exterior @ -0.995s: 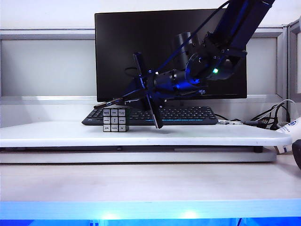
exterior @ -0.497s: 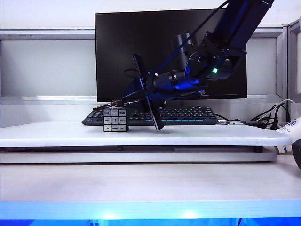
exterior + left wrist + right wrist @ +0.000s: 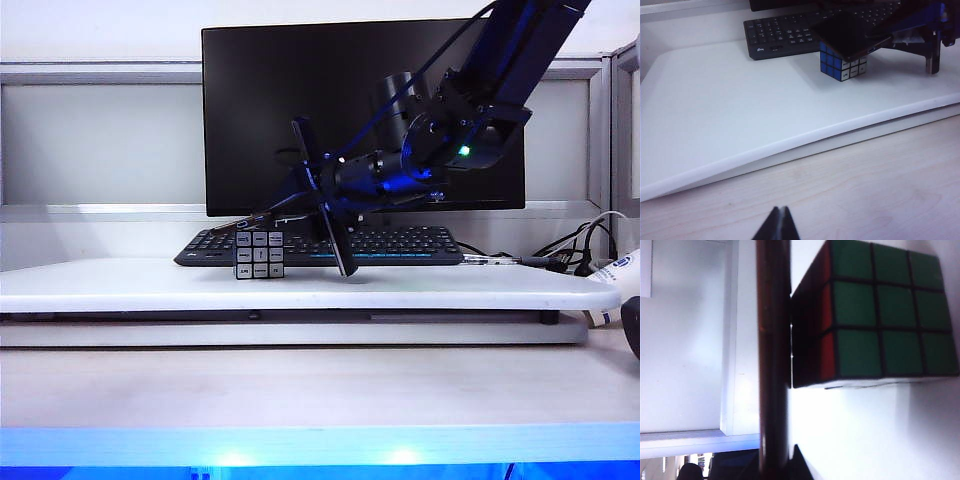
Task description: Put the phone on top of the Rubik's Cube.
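The Rubik's Cube [image 3: 259, 254] stands on the white raised board [image 3: 120, 285], just in front of the keyboard. The left wrist view shows its blue and white sides [image 3: 842, 62]; the right wrist view shows green and red sides [image 3: 880, 315]. The phone [image 3: 847, 32], a thin black slab, slopes across the cube's top with one corner low over it. My right gripper [image 3: 310, 200] is shut on the phone's other end, which appears edge-on between its fingers [image 3: 772, 365]. My left gripper [image 3: 780, 222] is shut and empty, low over the wooden desk, far from the cube.
A black keyboard [image 3: 390, 243] lies behind the cube with a dark monitor [image 3: 260, 110] above it. Cables [image 3: 580, 250] trail off the board's right end. The wooden desk [image 3: 300, 385] runs below the board's front edge.
The cube has slid a little to the right on the board. My right gripper and the phone have shifted right with it. The left arm has not moved.
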Controlling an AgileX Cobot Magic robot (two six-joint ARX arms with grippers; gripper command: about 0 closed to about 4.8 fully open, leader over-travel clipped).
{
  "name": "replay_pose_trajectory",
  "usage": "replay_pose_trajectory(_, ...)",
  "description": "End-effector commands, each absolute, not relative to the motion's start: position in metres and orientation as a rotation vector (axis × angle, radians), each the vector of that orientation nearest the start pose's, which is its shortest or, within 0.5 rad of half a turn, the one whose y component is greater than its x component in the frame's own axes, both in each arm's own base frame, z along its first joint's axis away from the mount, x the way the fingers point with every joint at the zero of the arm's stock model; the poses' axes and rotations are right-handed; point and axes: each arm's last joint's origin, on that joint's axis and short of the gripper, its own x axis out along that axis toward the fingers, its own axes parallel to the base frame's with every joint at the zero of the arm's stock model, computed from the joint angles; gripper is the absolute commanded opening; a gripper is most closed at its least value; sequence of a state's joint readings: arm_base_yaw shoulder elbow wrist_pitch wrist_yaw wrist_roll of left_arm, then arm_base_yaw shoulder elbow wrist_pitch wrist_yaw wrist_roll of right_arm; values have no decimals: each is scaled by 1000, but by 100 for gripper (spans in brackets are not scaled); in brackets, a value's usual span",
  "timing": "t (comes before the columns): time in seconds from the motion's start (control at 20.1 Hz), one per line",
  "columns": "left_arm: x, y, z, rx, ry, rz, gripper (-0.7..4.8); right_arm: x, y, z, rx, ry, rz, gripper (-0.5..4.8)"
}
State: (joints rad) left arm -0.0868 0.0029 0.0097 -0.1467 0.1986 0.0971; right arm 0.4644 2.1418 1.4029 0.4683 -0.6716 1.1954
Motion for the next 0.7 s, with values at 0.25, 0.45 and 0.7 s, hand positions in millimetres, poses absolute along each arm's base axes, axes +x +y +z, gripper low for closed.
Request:
replay_pose_trajectory(0.25,95,-14,151,88,136,-298,-6,413,227,187,1085,914,840,182)
replay_pose_trajectory(0.45,95,-14,151,87,136,-299,-6,413,227,187,1085,916,843,290)
replay_pose_trajectory(0.7,95,-14,151,87,136,-299,-6,415,223,188,1088,920,840,379)
